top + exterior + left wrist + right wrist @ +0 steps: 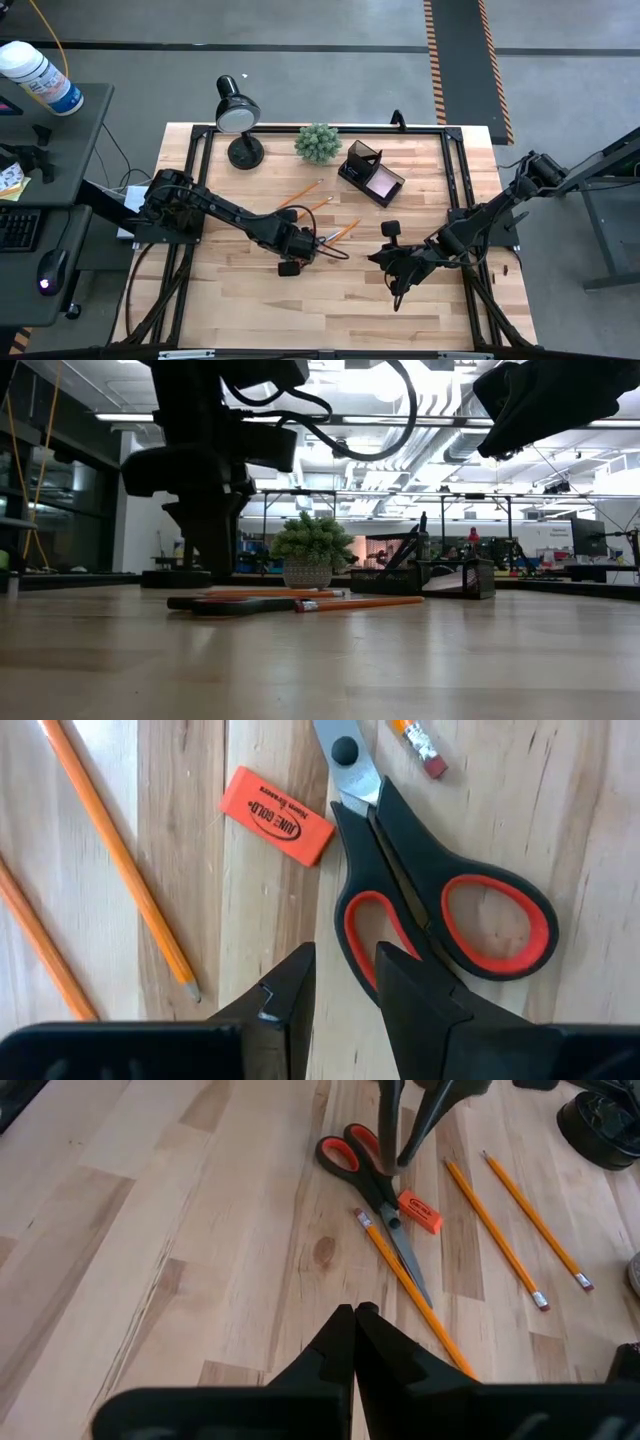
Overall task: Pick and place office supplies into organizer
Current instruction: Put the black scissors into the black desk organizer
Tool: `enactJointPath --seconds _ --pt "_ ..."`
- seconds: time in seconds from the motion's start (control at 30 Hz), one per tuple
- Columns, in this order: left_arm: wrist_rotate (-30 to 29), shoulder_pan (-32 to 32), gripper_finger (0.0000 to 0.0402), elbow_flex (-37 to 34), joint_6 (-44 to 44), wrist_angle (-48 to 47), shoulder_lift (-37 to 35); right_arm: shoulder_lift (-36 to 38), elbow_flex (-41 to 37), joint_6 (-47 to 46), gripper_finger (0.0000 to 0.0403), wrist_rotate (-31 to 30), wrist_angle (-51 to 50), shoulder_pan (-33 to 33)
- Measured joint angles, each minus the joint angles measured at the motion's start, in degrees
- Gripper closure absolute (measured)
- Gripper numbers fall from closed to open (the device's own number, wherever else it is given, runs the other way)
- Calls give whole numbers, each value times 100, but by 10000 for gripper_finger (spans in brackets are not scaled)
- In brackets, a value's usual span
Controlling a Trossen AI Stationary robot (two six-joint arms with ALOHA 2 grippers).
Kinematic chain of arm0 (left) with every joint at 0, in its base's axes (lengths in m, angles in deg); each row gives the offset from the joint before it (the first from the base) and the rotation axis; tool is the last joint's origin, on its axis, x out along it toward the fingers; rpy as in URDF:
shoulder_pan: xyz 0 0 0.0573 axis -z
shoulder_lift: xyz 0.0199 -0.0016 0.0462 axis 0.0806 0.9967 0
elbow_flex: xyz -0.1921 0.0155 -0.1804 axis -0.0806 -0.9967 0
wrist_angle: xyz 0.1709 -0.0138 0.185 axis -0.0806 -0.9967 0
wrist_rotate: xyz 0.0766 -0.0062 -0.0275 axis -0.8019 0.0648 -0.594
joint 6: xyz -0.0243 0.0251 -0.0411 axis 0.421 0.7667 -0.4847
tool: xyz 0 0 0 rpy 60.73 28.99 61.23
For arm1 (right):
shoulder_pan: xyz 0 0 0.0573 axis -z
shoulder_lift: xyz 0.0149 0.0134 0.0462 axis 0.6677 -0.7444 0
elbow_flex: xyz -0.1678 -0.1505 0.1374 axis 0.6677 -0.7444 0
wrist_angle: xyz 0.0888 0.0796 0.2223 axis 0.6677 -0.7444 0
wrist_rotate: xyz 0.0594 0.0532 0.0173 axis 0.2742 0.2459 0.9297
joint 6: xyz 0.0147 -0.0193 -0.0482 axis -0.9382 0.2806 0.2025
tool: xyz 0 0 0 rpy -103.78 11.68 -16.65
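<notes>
Black scissors with orange-lined handle loops point(440, 890) point(365, 1165) lie flat on the table mid-way across point(322, 243), next to an orange eraser point(277, 815) and three orange pencils point(495, 1230) point(318, 207). My left gripper point(345, 970) point(305, 245) is open and points down over the scissors' handles. One handle loop's outer rim point(352, 935) sits in the gap between its fingers. My right gripper point(355, 1315) point(380, 258) is shut and hovers over bare wood to the right. The dark organizer point(370, 175) stands near the far edge with a pink pad in its tray. My left gripper comes from above, with one finger point(290, 995) outside the scissors' handle loop and the other point(415, 995) over it. I cannot tell whether either finger touches the handle. The scissors lie flat on the table.
A black desk lamp point(238, 115) and a green plant ball point(318, 142) stand along the far edge, left of the organizer. A dark frame point(455, 170) borders the table. Bare wood lies toward the near edge point(330, 310).
</notes>
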Motion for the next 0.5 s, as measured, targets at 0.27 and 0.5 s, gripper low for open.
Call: enactJointPath --seconds 0.27,0.5 --pt "49 -67 305 -17 165 -82 207 -7 0 0 402 79 88 2" --pt "142 -76 305 -79 199 210 210 -112 -2 0 402 161 162 -2"
